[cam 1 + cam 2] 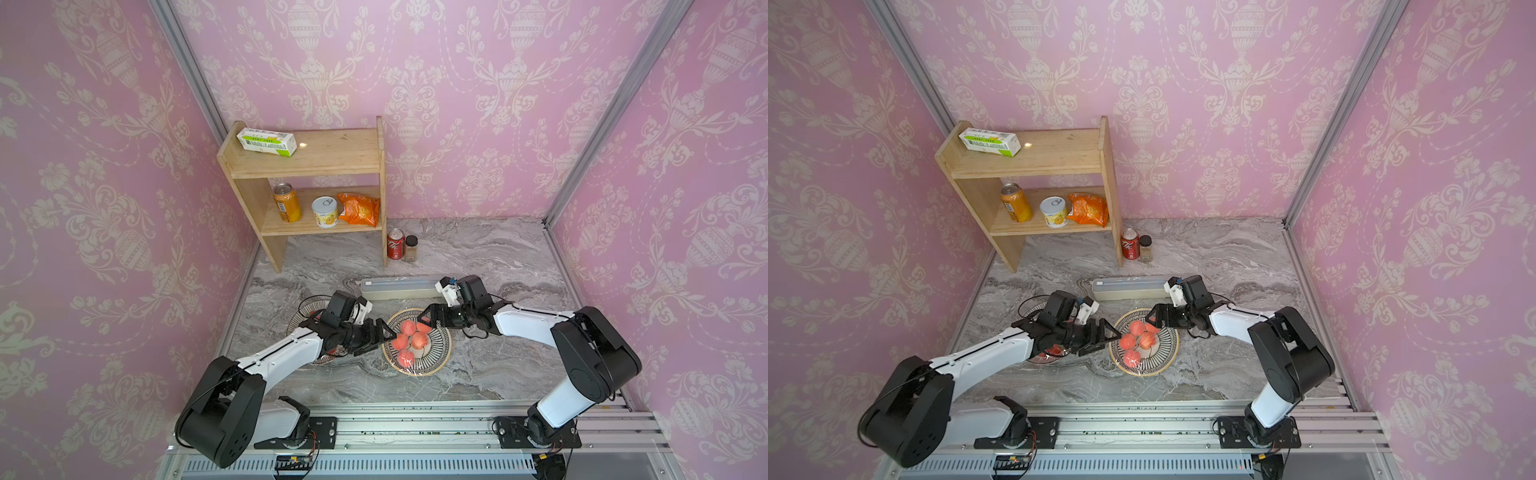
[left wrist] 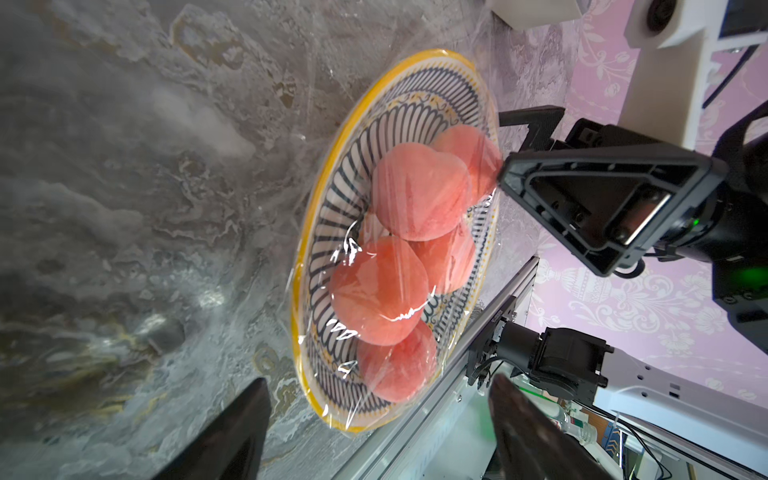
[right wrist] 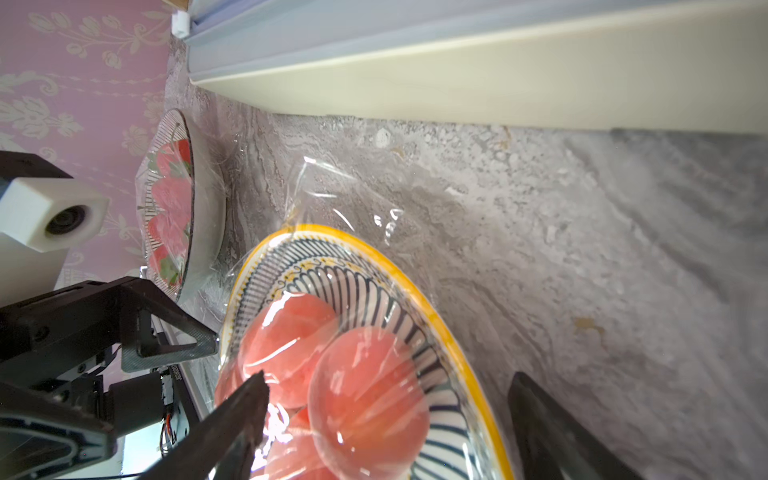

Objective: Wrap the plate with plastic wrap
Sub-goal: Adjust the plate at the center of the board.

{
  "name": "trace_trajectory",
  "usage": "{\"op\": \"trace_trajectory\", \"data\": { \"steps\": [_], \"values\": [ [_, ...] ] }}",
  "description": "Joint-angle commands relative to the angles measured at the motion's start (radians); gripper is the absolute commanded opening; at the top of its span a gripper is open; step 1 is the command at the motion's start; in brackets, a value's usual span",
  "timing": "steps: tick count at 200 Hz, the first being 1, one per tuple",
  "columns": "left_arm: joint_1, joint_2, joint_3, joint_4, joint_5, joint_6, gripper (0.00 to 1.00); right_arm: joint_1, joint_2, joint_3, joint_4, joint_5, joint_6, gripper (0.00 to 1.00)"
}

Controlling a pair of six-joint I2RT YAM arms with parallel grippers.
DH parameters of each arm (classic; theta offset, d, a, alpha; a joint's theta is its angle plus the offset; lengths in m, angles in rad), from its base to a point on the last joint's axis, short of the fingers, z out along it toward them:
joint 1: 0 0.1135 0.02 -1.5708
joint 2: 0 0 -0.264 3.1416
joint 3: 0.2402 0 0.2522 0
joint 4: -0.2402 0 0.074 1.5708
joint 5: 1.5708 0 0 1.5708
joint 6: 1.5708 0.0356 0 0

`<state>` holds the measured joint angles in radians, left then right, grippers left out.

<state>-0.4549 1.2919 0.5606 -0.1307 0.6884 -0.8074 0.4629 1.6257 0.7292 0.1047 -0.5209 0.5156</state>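
The plate, striped with a yellow rim, holds several pink peaches near the table's middle. Clear plastic wrap lies stretched over the peaches and rim, and a loose flap rests on the marble beyond the rim. The long cream wrap box lies just behind the plate. My left gripper stands open at the plate's left edge. My right gripper hangs open over the plate's far right edge, above the peaches. Neither holds anything.
A second wrapped plate of fruit sits under my left arm. The wooden shelf at the back left carries a green-and-white carton, cans and a snack bag. A red can and a jar stand beside it.
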Motion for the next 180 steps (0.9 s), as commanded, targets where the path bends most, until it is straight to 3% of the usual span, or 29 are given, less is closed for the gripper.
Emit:
{"op": "trace_trajectory", "data": {
  "steps": [1,31,58,81,130,180],
  "values": [
    [-0.022,0.037,-0.013,0.121,0.063,-0.088,0.83,0.019,-0.044,-0.051,0.065,-0.067,0.091,0.92],
    [-0.031,0.073,0.003,0.143,0.032,-0.099,0.84,0.036,-0.089,-0.08,0.054,-0.082,0.165,0.91],
    [-0.031,0.073,0.029,0.11,-0.017,-0.068,0.85,0.019,-0.19,0.008,-0.262,0.095,-0.021,0.93],
    [-0.023,0.066,0.052,0.051,-0.059,-0.037,0.85,0.011,-0.184,0.134,-0.398,0.174,-0.179,0.92],
    [-0.013,-0.006,0.017,-0.032,-0.08,-0.013,0.85,0.065,-0.015,0.25,-0.088,-0.077,-0.187,0.92],
    [-0.01,-0.048,-0.024,-0.031,-0.093,-0.018,0.84,0.096,0.153,0.324,-0.045,-0.104,-0.179,0.91]
  ]
}}
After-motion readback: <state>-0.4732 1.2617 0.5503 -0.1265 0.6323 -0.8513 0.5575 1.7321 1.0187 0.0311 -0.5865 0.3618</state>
